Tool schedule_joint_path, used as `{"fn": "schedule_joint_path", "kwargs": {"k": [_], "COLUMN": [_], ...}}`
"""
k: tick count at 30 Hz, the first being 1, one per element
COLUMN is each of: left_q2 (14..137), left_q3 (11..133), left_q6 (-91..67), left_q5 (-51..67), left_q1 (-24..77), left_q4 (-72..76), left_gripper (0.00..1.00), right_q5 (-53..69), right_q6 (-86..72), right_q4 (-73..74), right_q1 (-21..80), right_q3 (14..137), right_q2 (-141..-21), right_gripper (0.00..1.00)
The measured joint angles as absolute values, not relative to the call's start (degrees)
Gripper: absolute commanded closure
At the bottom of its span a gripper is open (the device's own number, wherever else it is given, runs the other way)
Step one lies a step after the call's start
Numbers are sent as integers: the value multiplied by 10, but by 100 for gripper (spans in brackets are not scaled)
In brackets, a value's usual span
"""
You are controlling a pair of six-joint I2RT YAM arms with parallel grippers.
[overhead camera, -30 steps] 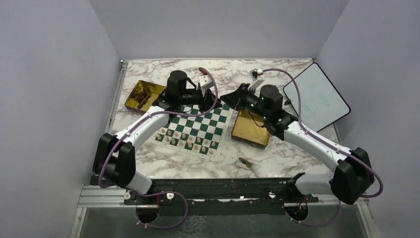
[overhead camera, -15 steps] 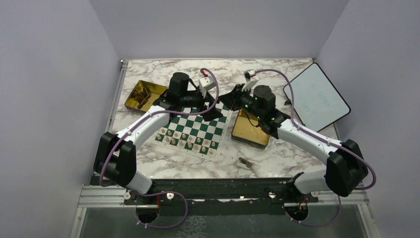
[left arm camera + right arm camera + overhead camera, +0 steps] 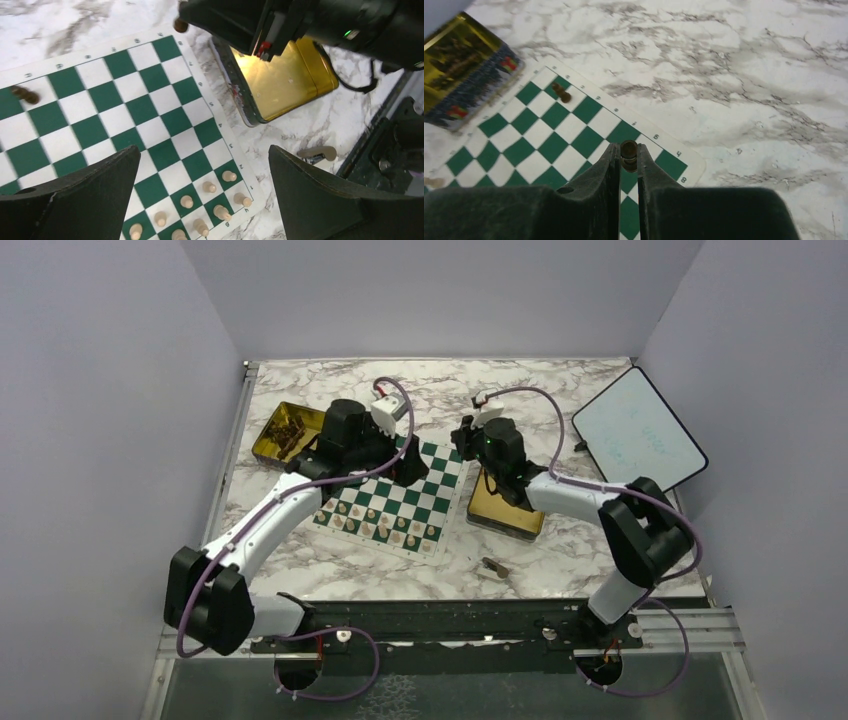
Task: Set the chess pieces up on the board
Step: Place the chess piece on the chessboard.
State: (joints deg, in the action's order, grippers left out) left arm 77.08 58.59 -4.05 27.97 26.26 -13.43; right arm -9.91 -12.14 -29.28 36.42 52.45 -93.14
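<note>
Pinching a dark brown piece (image 3: 629, 149) in the right tool (image 3: 626, 156) above the board (image 3: 574, 127) corner, ready for setting down; holding the left tool (image 3: 204, 157) spread wide, empty.

From above, we lose the far-left squares of the board (image 3: 400, 502) under the left arm (image 3: 345, 435). On the left wrist view, one dark piece (image 3: 25, 94) is blurred. Between the fingers of the right hand (image 3: 628, 152), we see only the top of the pinched piece (image 3: 628, 148).

The gold rectangular metal tin (image 3: 285, 80) shines glossy inside; the flat green-and-white chessboard (image 3: 150, 100) is matt. The white-and-grey marble-patterned tabletop (image 3: 724, 75) looks smooth, and the tiny pale beige turned pieces (image 3: 229, 176) look like wood.
</note>
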Motion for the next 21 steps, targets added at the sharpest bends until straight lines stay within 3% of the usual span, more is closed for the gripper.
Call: {"fn": "schedule_joint_path", "kwargs": {"k": [11,21], "left_q2": [634,571], "left_q3": [495,463], "left_q6": [-65,-53], "left_q5": [106,58], "left_q1": [235,235], "left_q4": [-164,-168], "left_gripper": [1,1], "right_q5": [-152,-184], "right_q6": [-88,-83], "right_q4": [-316,-316], "right_q1": [364,364], "right_q3": [571,601], "right_q2": [-1073,-1123], "right_gripper": [82,82]}}
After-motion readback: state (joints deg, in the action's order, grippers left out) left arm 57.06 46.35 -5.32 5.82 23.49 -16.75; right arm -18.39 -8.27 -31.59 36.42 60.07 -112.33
